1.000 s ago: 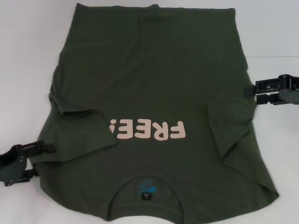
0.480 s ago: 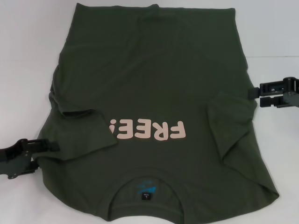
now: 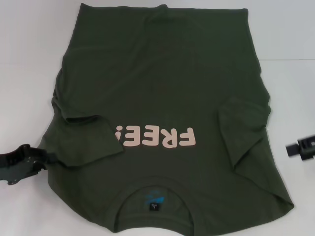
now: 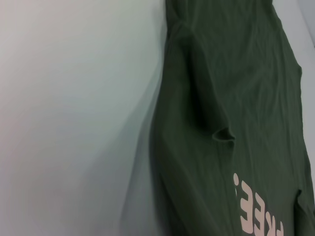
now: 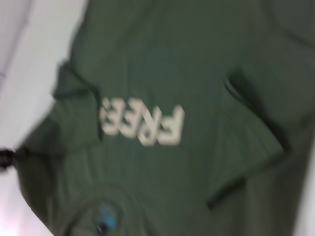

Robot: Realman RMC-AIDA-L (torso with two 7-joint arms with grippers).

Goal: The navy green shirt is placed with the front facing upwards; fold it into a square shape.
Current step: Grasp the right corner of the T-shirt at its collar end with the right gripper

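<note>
The navy green shirt (image 3: 162, 98) lies spread face up across most of the white tabletop (image 3: 29, 59), and you see it with its collar toward the near edge and its hem toward the far edge. The pale pink "FREE!" lettering (image 3: 155, 137) reads upside down from the head camera, sitting just beyond the neckline. Inside the collar you can make out the small black neck label (image 3: 154, 206) with blue print beside it. Both short sleeves are folded inward over the chest: the left sleeve (image 3: 91, 140) lies beside the exclamation mark of the lettering, partly over it, and the right sleeve (image 3: 243, 132) lies near the letter F, apart from it. The cloth shows soft wrinkles along both side seams.

Your left gripper (image 3: 42, 156) sits low at the left edge of the tabletop, its tips at the shirt's left side just beside the folded sleeve; you cannot tell from these views whether it is parted or pinched, or whether it has hold of any fabric. Your right gripper (image 3: 295, 149) shows only as a dark tip at the right edge of the tabletop, clear of the shirt's right side, and its state cannot be told either.
</note>
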